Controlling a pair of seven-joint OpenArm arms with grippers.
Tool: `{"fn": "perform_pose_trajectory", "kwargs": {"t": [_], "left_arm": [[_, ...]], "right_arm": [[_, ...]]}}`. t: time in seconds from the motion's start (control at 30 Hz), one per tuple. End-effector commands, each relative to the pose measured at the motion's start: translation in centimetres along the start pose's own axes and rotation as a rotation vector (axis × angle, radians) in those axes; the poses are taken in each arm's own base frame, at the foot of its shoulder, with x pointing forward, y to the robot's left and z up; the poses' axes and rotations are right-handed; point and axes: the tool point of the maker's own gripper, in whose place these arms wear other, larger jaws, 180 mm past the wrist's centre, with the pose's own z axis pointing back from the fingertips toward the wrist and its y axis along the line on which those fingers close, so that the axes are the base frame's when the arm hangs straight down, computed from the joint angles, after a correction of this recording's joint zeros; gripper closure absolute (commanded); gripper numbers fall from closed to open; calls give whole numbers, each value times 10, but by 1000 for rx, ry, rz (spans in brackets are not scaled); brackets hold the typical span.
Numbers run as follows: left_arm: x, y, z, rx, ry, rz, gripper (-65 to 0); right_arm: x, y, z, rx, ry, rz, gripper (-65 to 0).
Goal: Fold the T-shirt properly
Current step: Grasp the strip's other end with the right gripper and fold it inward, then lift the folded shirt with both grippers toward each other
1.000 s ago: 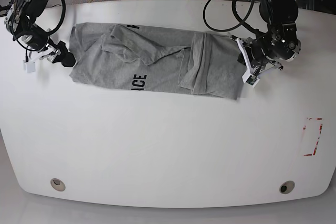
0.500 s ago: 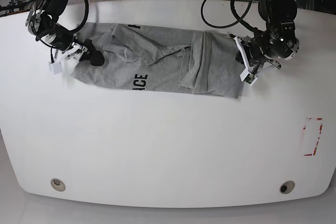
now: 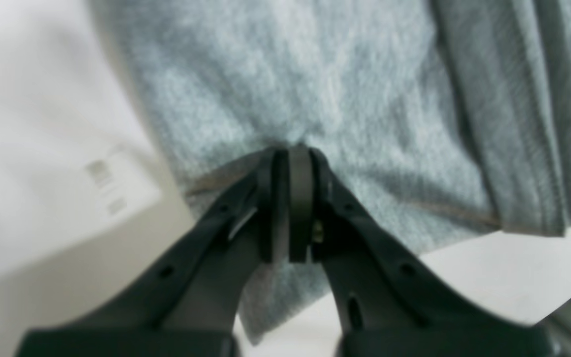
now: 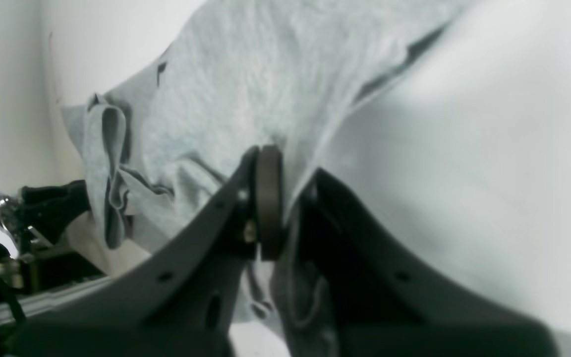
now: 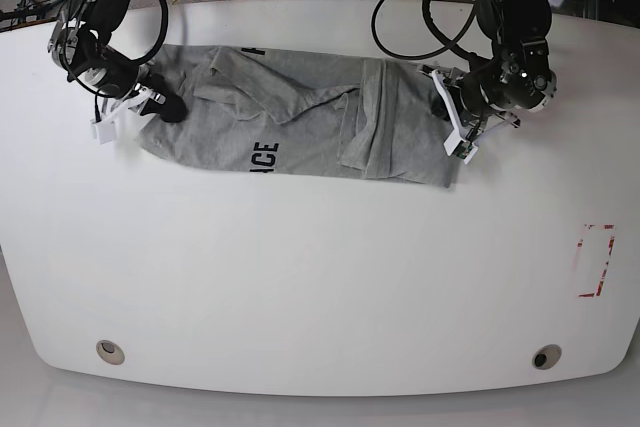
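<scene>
Both sets of fingers (image 3: 290,153) (image 4: 285,198) pinched shut on opposite ends of light heather-grey cotton T-shirt (image 5: 300,127); next, presumably lifting together to fold across.

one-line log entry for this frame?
phase: grasp | left gripper: shut on shirt edge | right gripper: shut on shirt's opposite end | shirt: rumpled on table

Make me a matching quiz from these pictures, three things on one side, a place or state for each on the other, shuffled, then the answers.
Things:
1. T-shirt
2. left hand
3. right hand

Descriptions:
A. pinching the shirt's end on the base view's left
B. spread lengthwise, rumpled, on the white table
C. pinching the shirt's end on the base view's right

Pairs: 1-B, 2-C, 3-A
</scene>
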Motion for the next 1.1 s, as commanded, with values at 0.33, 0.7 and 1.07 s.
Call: {"fn": "perform_pose_trajectory", "kwargs": {"t": [0.33,0.7,1.07], "left_arm": [[0,-39,-36,-142,35,63,-17],[6,-71,-62,-248,62,108,-17],[8,-96,-69,-299,58,56,-17]], "right_arm": [[46,77,41,12,-132,358,0],[20,153,5,204,-79,462,0],[-3,210,-31,386,-54,418,0]]}}
